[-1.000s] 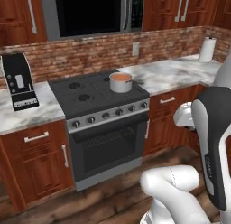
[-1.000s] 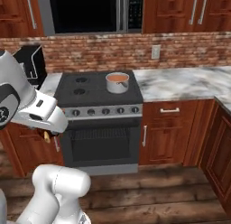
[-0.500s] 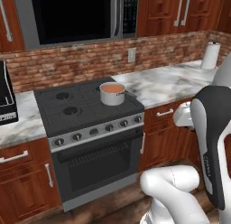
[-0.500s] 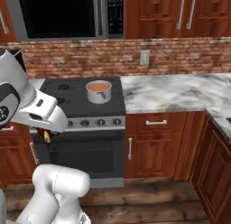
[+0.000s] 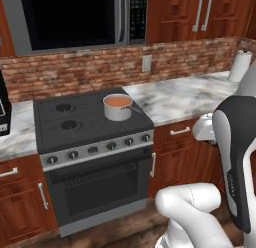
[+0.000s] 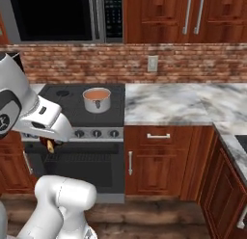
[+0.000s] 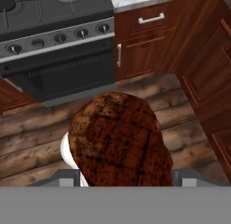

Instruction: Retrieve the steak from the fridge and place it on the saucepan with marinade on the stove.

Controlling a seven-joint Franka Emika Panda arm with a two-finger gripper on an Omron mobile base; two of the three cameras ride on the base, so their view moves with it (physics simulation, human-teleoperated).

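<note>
Stove (image 5: 90, 123): dark grey gas cooktop with black burner grates, steel front strip with a row of round knobs. Saucepan (image 5: 118, 107) stands directly on the stove, at its right front burner; orange-pink marinade (image 5: 117, 101) fills it.

Marble counter (image 5: 187, 94) adjoins the stove's right edge. A white paper towel roll (image 5: 239, 66) stands on it, well right of the stove, against the brick wall.

Wood plank floor (image 7: 40, 142) in front of the stove.

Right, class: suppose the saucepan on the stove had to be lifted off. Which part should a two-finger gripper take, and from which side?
The handle: it juts from the wall of the saucepan toward the front of the stove, so come from the front and above, jaws across it. The round wall looks too wide, and the marinade sits high, so keep it level.
</note>
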